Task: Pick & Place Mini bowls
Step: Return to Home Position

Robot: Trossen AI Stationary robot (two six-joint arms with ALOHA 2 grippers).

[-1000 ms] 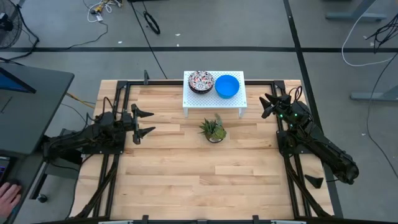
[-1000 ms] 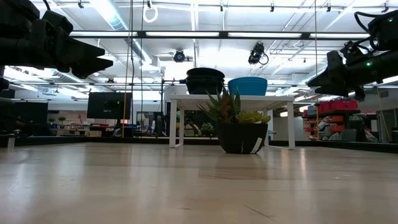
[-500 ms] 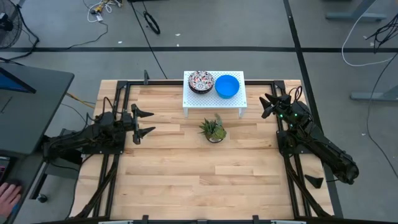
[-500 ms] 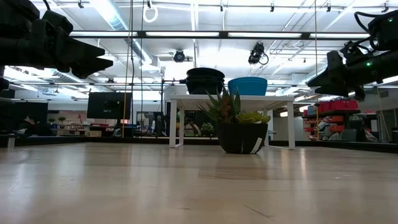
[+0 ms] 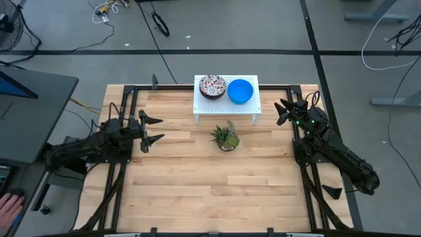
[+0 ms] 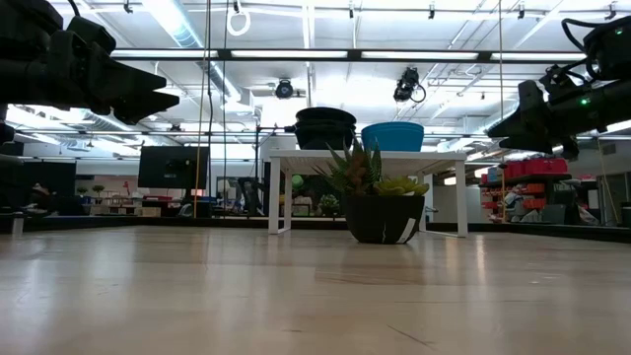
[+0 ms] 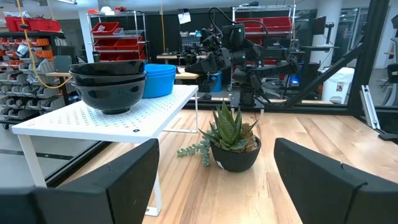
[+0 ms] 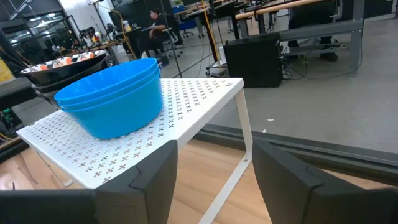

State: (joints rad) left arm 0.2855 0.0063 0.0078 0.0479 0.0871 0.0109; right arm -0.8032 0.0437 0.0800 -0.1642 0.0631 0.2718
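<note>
Two stacks of mini bowls sit side by side on a white perforated shelf (image 5: 226,102) at the far edge of the wooden worktop (image 5: 197,191): the patterned bowls (image 5: 212,85), nested with red-and-dark floral insides and dark outsides, on the left, and the blue bowls (image 5: 240,91), also nested, just beside them on the right. We can make out at least two bowls in each stack, though the exact count is hard for us to tell. We find no readable writing or labels on any of them. Just in front of the shelf, a small potted plant (image 5: 225,137) stands upright in a dark pot, near but apart from the shelf legs. The left hand (image 5: 150,130) hovers above the worktop's left side, pointing toward the plant, its fingers spread apart and holding nothing. The right hand (image 5: 285,112) hovers at the worktop's right edge, angled toward the shelf, its fingers likewise parted and empty. Both hands are well apart from the bowls. At the bottom left corner of the high view, we see a person's hand (image 5: 8,208) beside a dark desk (image 5: 33,112).
</note>
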